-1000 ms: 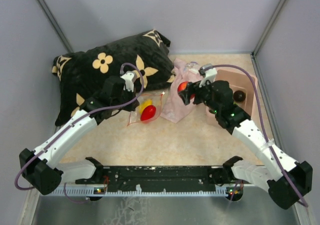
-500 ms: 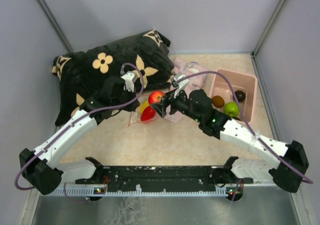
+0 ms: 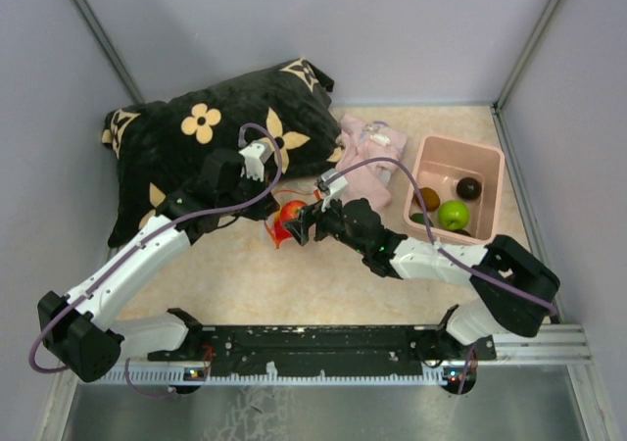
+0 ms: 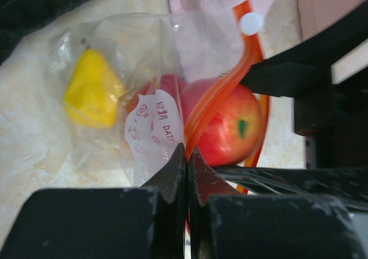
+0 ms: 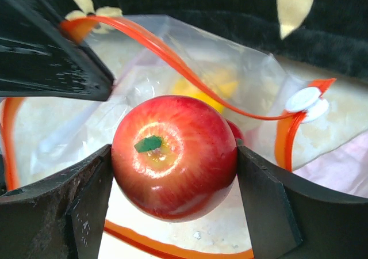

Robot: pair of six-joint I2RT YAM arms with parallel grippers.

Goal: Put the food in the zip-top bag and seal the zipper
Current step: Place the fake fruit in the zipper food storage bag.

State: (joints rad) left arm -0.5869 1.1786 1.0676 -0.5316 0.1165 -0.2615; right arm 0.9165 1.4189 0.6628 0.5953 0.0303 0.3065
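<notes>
The clear zip-top bag (image 3: 275, 227) lies beside the pillow with its mouth held open. My left gripper (image 4: 187, 151) is shut on its orange-red zipper strip (image 4: 221, 86). My right gripper (image 5: 172, 158) is shut on a red-and-yellow apple (image 5: 172, 155) and holds it in the bag's mouth, well above the table. The apple also shows in the top view (image 3: 291, 212). A yellow fruit (image 4: 92, 95) and a red one lie inside the bag. A lime green fruit (image 3: 453, 214) and two dark brown ones (image 3: 469, 187) sit in the pink bin.
The black flowered pillow (image 3: 186, 137) lies at the back left, touching the bag's far side. A pale pink cloth (image 3: 367, 157) lies between the bag and the pink bin (image 3: 490, 162) at the right. Grey walls close in the table.
</notes>
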